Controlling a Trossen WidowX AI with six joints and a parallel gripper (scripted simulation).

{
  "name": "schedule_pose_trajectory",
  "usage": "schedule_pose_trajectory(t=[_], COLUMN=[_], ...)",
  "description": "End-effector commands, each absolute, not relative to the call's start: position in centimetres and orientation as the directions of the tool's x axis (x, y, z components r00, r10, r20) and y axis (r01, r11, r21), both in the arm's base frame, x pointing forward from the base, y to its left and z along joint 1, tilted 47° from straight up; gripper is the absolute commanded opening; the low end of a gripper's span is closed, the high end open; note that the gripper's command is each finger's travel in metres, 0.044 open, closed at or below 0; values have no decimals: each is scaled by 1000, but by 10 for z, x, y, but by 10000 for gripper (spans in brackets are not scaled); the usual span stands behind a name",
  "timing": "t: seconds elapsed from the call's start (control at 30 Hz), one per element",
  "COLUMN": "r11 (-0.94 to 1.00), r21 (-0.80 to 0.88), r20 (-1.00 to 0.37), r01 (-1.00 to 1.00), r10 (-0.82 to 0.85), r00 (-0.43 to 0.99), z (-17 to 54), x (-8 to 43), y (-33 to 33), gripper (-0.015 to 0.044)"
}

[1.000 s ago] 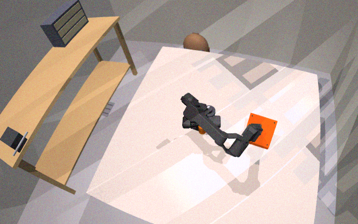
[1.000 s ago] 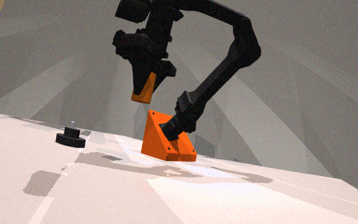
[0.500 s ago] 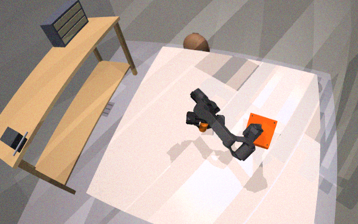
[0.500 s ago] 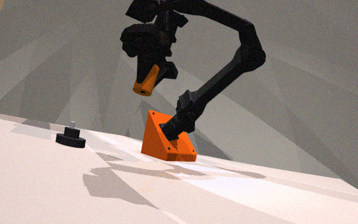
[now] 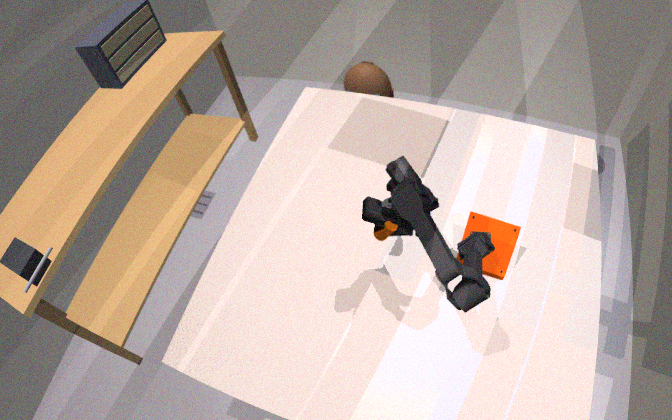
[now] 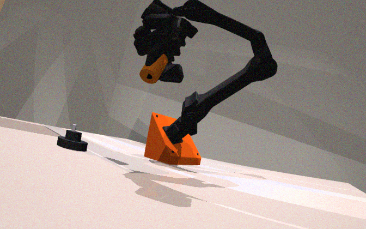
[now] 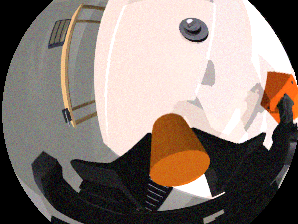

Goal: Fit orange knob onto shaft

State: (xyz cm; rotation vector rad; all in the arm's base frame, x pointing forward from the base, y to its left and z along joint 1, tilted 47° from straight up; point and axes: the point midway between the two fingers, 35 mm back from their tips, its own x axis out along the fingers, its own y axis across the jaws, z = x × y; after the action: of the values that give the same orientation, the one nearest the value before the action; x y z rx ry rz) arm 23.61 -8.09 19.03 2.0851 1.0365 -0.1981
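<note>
The orange knob (image 5: 385, 231) (image 6: 153, 71) (image 7: 175, 145) is held high above the table, tilted. Its underside faces the exterior view and shows a dark hole; the hole's flat side is too small to make out. My gripper (image 6: 160, 65) (image 7: 170, 133) is shut on the knob, with a finger on either side. The dark round pedestal (image 6: 72, 143) (image 7: 193, 30) stands on the table, well below the knob and apart from it. Its silver shaft (image 6: 74, 127) (image 7: 189, 21) points up, bare; its flat side cannot be told. In the top view the arm hides nearly all the pedestal.
The arm's orange base (image 5: 505, 245) (image 6: 152, 144) stands on the pale table (image 5: 280, 240) (image 6: 54, 185). Shadows of the arm lie across the table top. Beyond the table are a wooden bench (image 5: 165, 65) with a dark drawer unit (image 5: 95, 65), and a brown round object (image 5: 369, 80).
</note>
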Motion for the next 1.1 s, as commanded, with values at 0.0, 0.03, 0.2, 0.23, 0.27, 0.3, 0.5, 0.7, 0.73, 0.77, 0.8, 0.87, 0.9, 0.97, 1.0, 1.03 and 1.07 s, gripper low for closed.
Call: schedule_pose_trajectory(t=[0.0, 0.03, 0.2, 0.23, 0.27, 0.3, 0.5, 0.7, 0.73, 0.77, 0.8, 0.87, 0.9, 0.97, 1.0, 1.03, 1.07], r11=[-415, -427, -485, -495, -506, -516, -569, -554, -554, -554, -554, -554, -554, -554, -554, -554, -554], r21=[630, 638, 673, 679, 685, 691, 717, 711, 711, 711, 711, 711, 711, 711, 711, 711, 711], r20=[-385, -371, -302, -288, -273, -259, -175, -201, -201, -201, -201, -201, -201, -201, -201, -201, -201], r01=[656, 641, 558, 541, 524, 507, 403, 433, 433, 433, 433, 433, 433, 433, 433, 433, 433], r10=[567, 558, 509, 499, 489, 478, 413, 430, 430, 430, 430, 430, 430, 430, 430, 430, 430], r00=[728, 742, 806, 817, 829, 839, 894, 880, 880, 880, 880, 880, 880, 880, 880, 880, 880], z=[196, 197, 203, 204, 205, 206, 212, 209, 209, 209, 209, 209, 209, 209, 209, 209, 209], x=[230, 229, 223, 222, 221, 219, 212, 214, 214, 214, 214, 214, 214, 214, 214, 214, 214], y=[-89, -90, -98, -100, -101, -103, -111, -109, -109, -109, -109, -109, -109, -109, -109, -109, -109], gripper=[0, 0, 0, 0, 0, 0, 0, 0, 0, 0, 0, 0, 0, 0, 0, 0, 0])
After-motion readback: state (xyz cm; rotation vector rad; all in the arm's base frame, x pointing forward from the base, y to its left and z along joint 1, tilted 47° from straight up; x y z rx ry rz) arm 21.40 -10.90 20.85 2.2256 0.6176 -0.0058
